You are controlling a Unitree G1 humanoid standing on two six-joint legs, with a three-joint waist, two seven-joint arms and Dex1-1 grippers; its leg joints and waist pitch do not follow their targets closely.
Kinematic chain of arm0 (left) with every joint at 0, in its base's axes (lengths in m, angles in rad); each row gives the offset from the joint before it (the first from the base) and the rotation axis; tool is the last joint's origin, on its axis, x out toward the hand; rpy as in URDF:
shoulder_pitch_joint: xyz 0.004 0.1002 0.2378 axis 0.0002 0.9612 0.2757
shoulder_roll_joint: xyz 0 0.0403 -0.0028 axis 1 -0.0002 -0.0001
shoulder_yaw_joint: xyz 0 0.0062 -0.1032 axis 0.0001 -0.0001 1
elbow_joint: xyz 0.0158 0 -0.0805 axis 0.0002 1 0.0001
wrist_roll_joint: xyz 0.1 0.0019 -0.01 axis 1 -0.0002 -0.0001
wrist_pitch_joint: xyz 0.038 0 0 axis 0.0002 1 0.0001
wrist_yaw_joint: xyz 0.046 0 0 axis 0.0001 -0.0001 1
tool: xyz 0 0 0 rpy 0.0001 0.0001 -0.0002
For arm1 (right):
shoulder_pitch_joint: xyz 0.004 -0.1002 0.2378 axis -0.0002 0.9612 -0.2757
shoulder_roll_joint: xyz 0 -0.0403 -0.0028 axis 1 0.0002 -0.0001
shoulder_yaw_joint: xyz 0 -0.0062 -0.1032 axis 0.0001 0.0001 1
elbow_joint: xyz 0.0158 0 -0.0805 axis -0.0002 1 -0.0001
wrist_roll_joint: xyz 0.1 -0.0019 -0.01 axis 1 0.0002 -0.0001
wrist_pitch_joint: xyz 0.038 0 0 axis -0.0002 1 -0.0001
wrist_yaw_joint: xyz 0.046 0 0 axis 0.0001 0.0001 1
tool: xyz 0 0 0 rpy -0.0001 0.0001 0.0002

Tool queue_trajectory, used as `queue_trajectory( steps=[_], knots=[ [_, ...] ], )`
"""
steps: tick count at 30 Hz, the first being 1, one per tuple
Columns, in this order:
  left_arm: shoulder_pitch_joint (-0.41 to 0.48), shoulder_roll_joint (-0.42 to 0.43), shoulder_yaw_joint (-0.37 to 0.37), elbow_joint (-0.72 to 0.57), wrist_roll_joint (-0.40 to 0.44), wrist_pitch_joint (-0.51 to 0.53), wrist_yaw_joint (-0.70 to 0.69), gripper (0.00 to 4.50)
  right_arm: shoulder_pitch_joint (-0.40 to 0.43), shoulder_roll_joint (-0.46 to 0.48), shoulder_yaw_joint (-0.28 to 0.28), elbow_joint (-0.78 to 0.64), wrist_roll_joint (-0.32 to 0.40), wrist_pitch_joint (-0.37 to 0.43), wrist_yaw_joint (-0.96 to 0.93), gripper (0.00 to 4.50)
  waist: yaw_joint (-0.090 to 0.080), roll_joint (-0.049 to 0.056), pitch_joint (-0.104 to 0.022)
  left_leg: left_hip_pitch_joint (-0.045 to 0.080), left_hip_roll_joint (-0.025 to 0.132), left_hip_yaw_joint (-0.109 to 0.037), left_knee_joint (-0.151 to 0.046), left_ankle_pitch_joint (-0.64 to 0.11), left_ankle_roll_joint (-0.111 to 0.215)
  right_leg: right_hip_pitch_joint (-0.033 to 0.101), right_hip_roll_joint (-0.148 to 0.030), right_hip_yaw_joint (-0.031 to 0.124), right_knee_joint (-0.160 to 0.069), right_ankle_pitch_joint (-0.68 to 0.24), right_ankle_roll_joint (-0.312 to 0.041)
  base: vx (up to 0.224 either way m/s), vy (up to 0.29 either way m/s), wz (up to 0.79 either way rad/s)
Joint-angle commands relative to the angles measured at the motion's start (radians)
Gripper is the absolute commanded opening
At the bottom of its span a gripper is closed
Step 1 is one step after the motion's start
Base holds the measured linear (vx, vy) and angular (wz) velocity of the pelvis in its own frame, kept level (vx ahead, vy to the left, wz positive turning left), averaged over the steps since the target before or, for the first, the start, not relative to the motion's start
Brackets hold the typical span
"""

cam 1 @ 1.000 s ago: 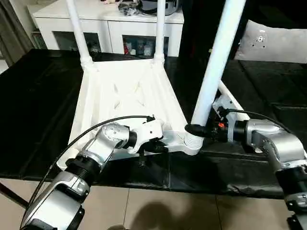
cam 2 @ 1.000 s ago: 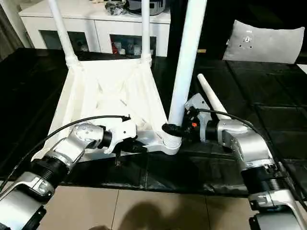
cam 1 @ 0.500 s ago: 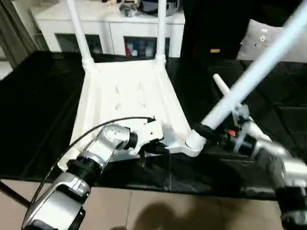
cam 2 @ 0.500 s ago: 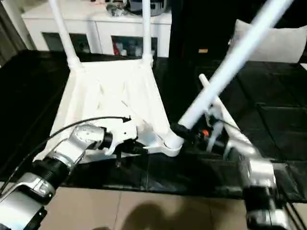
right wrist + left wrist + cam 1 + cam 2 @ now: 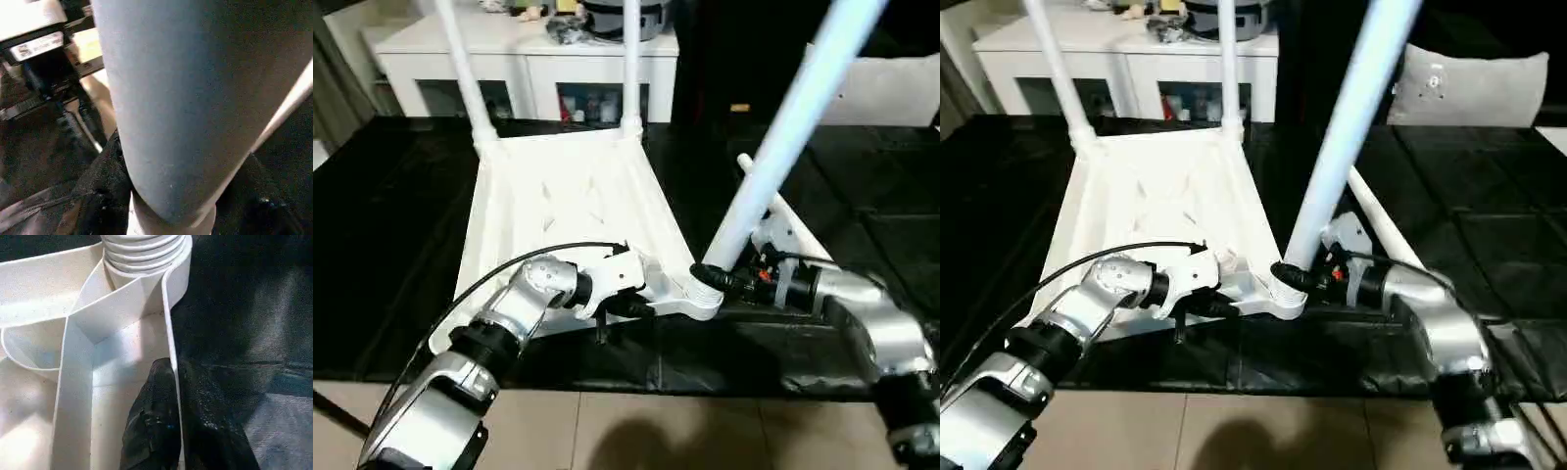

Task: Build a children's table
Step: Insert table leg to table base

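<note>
The white table top [image 5: 558, 196] lies upside down on the black surface, with two legs [image 5: 465, 69] [image 5: 629, 59] standing in its far corner sockets. A third leg [image 5: 783, 127] rises from the near right socket [image 5: 703, 292] and leans to the right. My right gripper [image 5: 715, 279] is shut around this leg's base; in the right wrist view the leg [image 5: 171, 98] sits between dark fingers [image 5: 98, 196]. My left gripper [image 5: 631, 304] is shut on the top's near rim [image 5: 171, 333], one black finger [image 5: 154, 431] on each side. A fourth leg [image 5: 1386, 223] lies loose to the right.
A white cabinet [image 5: 538, 49] with clutter on top stands behind the black surface. A pale cushion [image 5: 1479, 83] rests at the back right. The surface's front edge runs just below my grippers, with tiled floor [image 5: 656, 431] beneath. A black cable [image 5: 509, 264] arcs over my left forearm.
The leg in my right gripper swung from upright to a steep rightward lean, then partly back up. My right forearm moved with it. The left gripper stayed on the rim; the camera shifted.
</note>
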Motion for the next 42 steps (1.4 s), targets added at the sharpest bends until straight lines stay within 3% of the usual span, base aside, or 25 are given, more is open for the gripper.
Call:
queue_trajectory(
  steps=[1,5,11,16,22,26,38,40,41,42],
  knots=[
    [-0.036,0.041,-0.010,0.012,0.047,-0.024,-0.026,0.00,0.043,-0.020,0.052,0.080,-0.063,0.064,0.029,1.88,-0.009,-0.003,-0.046,0.002,0.053,-0.025,-0.090,-0.451,0.024,0.017,-0.081,0.051,-0.076,-0.524,-0.084,0.000,0.000,0.00],
    [-0.063,0.047,-0.006,0.046,0.054,-0.041,-0.037,0.00,0.033,-0.014,0.070,0.086,-0.056,0.071,0.052,1.88,0.001,-0.003,-0.052,-0.011,0.055,-0.018,-0.090,-0.338,0.048,0.025,-0.079,0.062,-0.059,-0.416,-0.132,0.000,0.000,0.00],
    [-0.100,0.060,-0.004,0.099,0.058,-0.065,-0.047,0.00,0.030,-0.002,0.108,0.060,-0.056,0.091,0.076,1.88,0.008,-0.004,-0.053,-0.013,0.057,-0.015,-0.089,-0.283,0.053,0.028,-0.079,0.065,-0.054,-0.418,-0.143,0.000,0.000,0.00],
    [-0.089,0.063,-0.002,0.092,0.057,-0.062,-0.052,0.00,0.037,0.003,0.115,0.046,-0.062,0.098,0.079,1.88,0.005,-0.004,-0.051,-0.008,0.060,-0.016,-0.093,-0.317,0.042,0.025,-0.079,0.066,-0.054,-0.439,-0.144,0.000,0.000,0.00],
    [-0.070,0.064,0.003,0.094,0.060,-0.072,-0.061,0.00,0.027,0.006,0.139,0.056,-0.076,0.098,0.078,1.88,0.006,-0.013,-0.050,-0.010,0.060,-0.014,-0.094,-0.303,0.045,0.022,-0.080,0.069,-0.056,-0.456,-0.136,0.000,0.000,0.00],
    [-0.065,0.063,0.004,0.092,0.059,-0.071,-0.061,0.00,0.003,0.019,0.160,0.087,-0.099,0.096,0.074,1.88,0.004,-0.012,-0.048,-0.008,0.059,-0.014,-0.095,-0.324,0.037,0.019,-0.081,0.069,-0.060,-0.486,-0.128,0.000,0.000,0.00],
    [-0.050,0.065,0.012,0.076,0.052,-0.048,-0.060,0.00,0.002,0.036,0.142,0.093,-0.100,0.099,0.042,1.88,-0.005,-0.014,-0.044,-0.006,0.057,-0.018,-0.098,-0.379,0.024,0.011,-0.081,0.066,-0.070,-0.561,-0.096,0.000,0.000,0.00],
    [-0.003,0.059,0.037,0.006,0.026,0.054,-0.029,0.00,0.033,0.075,0.105,0.060,-0.098,0.141,-0.076,1.88,-0.010,-0.009,-0.042,-0.005,0.060,-0.021,-0.103,-0.402,0.012,0.010,-0.081,0.067,-0.071,-0.561,-0.096,0.000,0.000,0.00],
    [-0.003,0.059,0.037,0.006,0.026,0.054,-0.029,0.00,0.033,0.075,0.105,0.060,-0.098,0.141,-0.076,1.88,-0.012,-0.010,-0.042,-0.004,0.062,-0.021,-0.105,-0.408,0.007,0.010,-0.081,0.068,-0.069,-0.560,-0.097,0.000,0.000,0.00],
    [0.033,0.049,0.058,-0.058,0.004,0.141,-0.003,0.00,0.048,0.101,0.084,0.048,-0.107,0.174,-0.160,1.88,-0.018,-0.001,-0.039,-0.004,0.058,-0.024,-0.105,-0.436,0.001,0.007,-0.080,0.064,-0.071,-0.582,-0.093,0.000,0.000,0.00]
  ],
)
